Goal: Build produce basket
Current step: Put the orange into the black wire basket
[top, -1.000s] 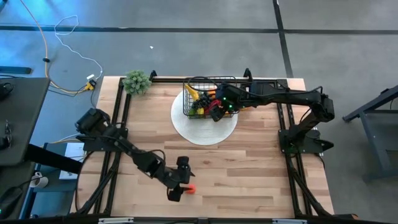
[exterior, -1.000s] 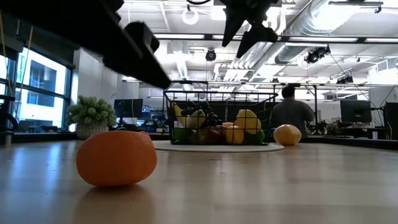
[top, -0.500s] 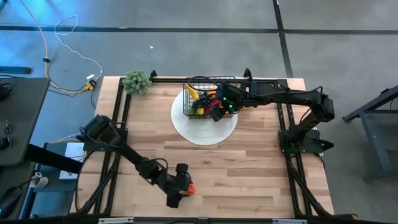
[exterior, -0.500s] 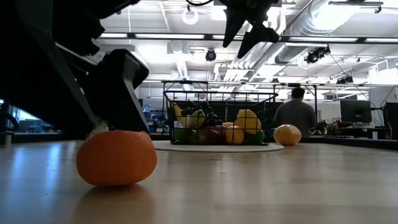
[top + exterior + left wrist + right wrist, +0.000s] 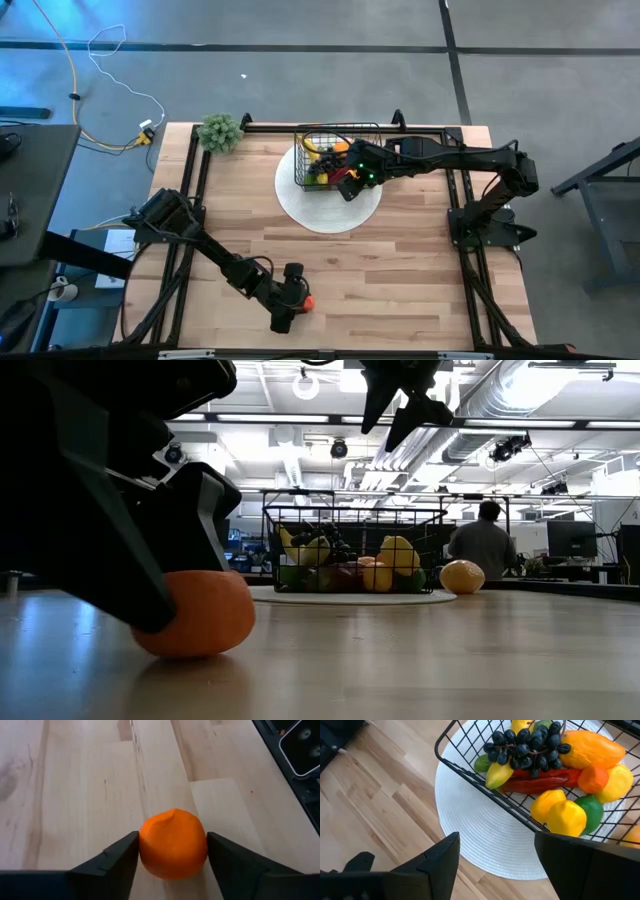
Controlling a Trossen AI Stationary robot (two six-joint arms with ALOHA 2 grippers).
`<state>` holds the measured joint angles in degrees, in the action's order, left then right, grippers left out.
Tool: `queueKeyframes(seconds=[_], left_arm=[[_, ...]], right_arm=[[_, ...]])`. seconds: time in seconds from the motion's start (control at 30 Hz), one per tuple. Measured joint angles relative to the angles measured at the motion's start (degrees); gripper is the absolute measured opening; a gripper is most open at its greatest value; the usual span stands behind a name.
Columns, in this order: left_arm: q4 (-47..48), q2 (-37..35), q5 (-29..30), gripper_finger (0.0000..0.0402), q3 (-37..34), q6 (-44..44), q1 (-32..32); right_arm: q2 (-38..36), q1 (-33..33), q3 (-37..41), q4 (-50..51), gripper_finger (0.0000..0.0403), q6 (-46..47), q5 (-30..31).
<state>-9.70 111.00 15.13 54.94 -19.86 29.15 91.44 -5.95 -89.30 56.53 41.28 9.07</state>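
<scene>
Wood tabletop (image 5: 75, 780), round glossy orange (image 5: 173, 843)

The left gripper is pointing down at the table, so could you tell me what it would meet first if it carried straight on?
The small orange, which already sits between the open jaws of the left gripper. Just past it lies the wooden table.

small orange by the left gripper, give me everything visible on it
The small orange is round, bright orange, matte, with a faint ridge across its top. It sits on the wooden table near the front edge, far from the basket on the white plate. The left gripper is down around it, jaws open, one finger at each side. Actual contact cannot be told.
</scene>
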Motion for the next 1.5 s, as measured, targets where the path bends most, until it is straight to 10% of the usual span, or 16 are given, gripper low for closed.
queueKeyframes(seconds=[0.23, 0.7, 1.5], left_arm=[[-0.1, 0.0, 0.5, 0.0134, 0.0, 0.9, -0.3], [1.0, -4.7, 1.8, 0.0129, 0.0, -2.1, -6.4], [-0.9, -21.3, 0.7, 0.0124, 0.0, 12.1, -38.2]], right_arm=[[0.0, 0.8, 0.0, 2.5, 0.0238, 1.1, 2.4], [0.0, -2.8, 0.0, 7.0, 0.0238, 0.0, 8.8], [0.0, -21.1, 0.0, 3.3, 0.0238, -24.1, 8.8]])
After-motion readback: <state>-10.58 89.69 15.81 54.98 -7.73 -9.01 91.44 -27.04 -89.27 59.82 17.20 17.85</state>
